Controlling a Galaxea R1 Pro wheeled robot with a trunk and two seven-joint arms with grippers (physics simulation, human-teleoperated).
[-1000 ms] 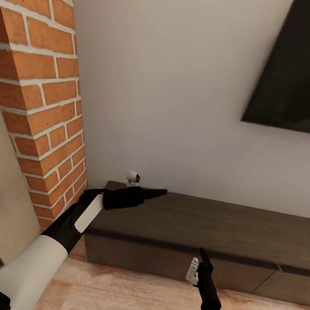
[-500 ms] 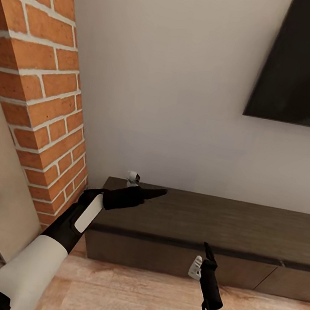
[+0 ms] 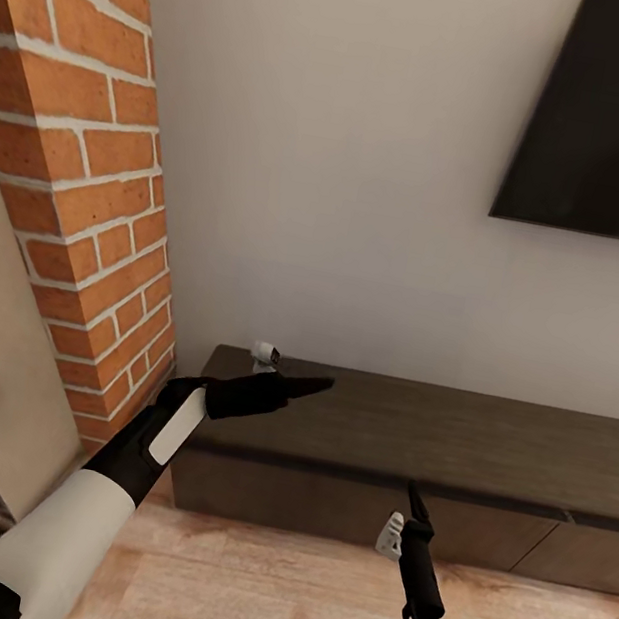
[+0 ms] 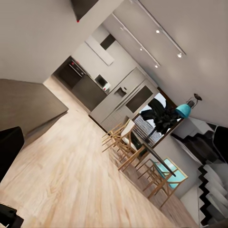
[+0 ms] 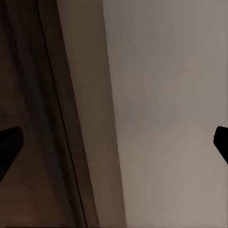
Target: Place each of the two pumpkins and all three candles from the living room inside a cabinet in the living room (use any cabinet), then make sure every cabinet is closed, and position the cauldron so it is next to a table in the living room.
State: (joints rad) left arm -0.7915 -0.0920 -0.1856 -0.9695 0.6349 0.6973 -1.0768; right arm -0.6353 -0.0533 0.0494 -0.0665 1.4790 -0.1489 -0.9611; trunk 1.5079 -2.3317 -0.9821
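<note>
In the right wrist view, the two dark fingers (image 5: 9, 148) of the right gripper are seen at opposite edges of the picture, spread wide, with nothing held between them; beyond them a dark-brown cabinet face and a pale wall are seen, blurred. In the head view the right gripper (image 3: 412, 500) is pointed upward in front of the cabinet (image 3: 407, 449), close to the seam under its top slab. The left gripper (image 3: 311, 385) is held level over the left end of the cabinet top, its fingers spread wide apart, seen edge-on. A dark finger (image 4: 8, 148) is also caught at the edge of the left wrist view, where a wooden floor (image 4: 61, 175), a dining table with wooden chairs (image 4: 137, 152) and grey kitchen cupboards (image 4: 85, 88) are seen further off.

The cabinet is set along the white wall (image 3: 327, 150), its flat drawer fronts shut where they can be seen. A dark screen (image 3: 617, 120) is mounted on the wall above it — a brick column (image 3: 77, 187) stands at its left end.
</note>
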